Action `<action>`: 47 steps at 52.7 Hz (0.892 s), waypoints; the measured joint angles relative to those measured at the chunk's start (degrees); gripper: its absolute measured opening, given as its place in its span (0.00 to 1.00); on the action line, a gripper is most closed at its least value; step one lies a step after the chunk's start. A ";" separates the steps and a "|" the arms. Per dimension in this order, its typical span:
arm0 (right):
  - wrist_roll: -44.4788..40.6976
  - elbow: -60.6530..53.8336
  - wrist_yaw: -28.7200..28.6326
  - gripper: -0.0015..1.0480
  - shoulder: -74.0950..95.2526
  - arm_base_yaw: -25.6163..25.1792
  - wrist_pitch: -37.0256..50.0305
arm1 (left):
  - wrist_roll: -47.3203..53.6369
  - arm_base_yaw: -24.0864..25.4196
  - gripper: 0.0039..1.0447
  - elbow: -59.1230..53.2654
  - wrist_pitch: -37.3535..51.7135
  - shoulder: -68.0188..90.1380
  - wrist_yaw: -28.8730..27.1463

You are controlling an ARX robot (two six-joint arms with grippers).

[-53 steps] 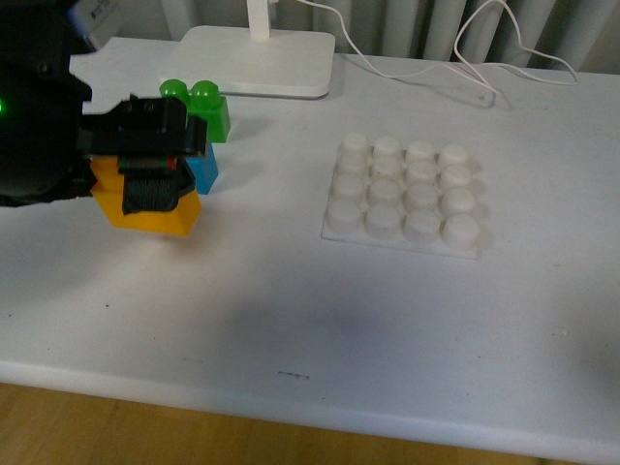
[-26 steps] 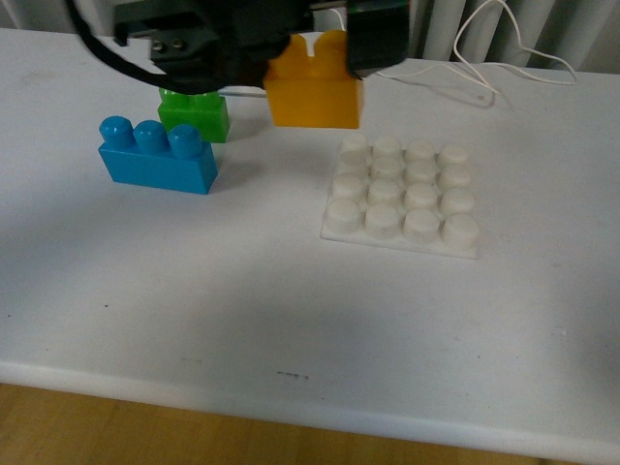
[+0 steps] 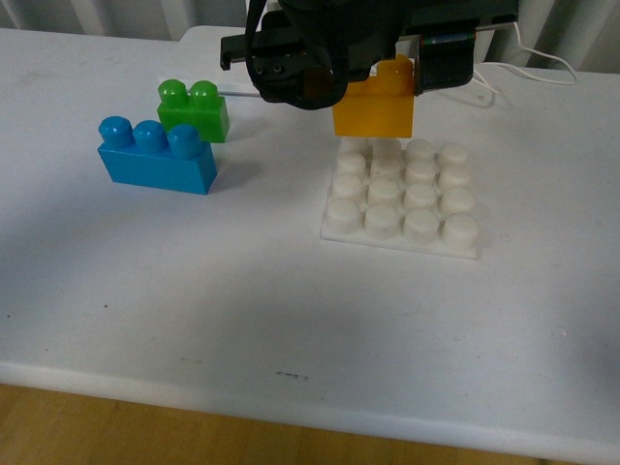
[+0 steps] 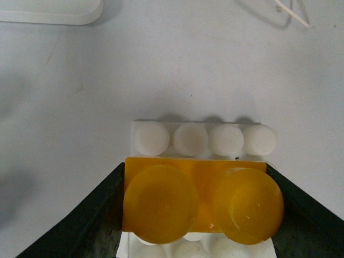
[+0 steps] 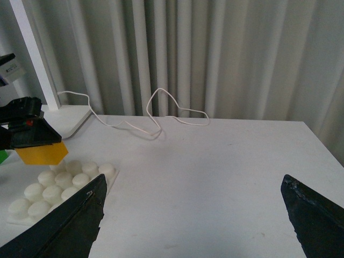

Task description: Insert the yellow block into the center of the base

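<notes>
Front view: the left gripper [image 3: 375,85] comes down from the top of the picture, its dark fingers pinching the yellow block [image 3: 374,114] by its two short ends. The block is upright and level, studs up, and hangs over the 12 o'clock edge of the base [image 3: 405,199], hiding part of the back row of studs. It looks raised off the studs rather than pressed onto them, though I cannot tell the gap for certain from here.

The base lies flat on the white table [image 3: 194,291]. Well apart from it, at its 9 o'clock, stands the blue brick [image 3: 155,155], and the green brick [image 3: 197,108] stands just behind that, at the blue one's 1 o'clock. A white cable [image 3: 542,64] trails across the table at the base's 1 o'clock.

The left wrist camera looks straight down on the block [image 4: 196,201], with one black finger [image 4: 102,215] against each end. Beyond the block one full row of four base studs [image 4: 204,138] shows, and more white studs peek out beneath its near edge. A corner of the lamp foot [image 4: 48,11] lies further off.

The right gripper [image 5: 193,183] has its jaws spread wide with nothing between them, above bare table. From that camera the block [image 5: 42,153] appears over the far side of the base [image 5: 59,185], with the cable [image 5: 156,115] lying before a grey curtain [image 5: 215,54].
</notes>
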 joint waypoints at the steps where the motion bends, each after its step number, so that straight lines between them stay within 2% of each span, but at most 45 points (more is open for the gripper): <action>1: 0.00 0.00 0.00 0.91 0.00 0.00 0.00 | -0.02 0.00 0.62 0.02 0.00 0.11 0.00; 24: 0.00 0.00 0.00 0.91 0.00 0.00 0.00 | -1.09 -3.69 0.62 0.17 0.07 1.22 -1.18; 47: 0.00 0.00 0.00 0.91 0.00 0.00 0.00 | -1.11 -3.98 0.62 0.46 -0.11 1.84 -2.43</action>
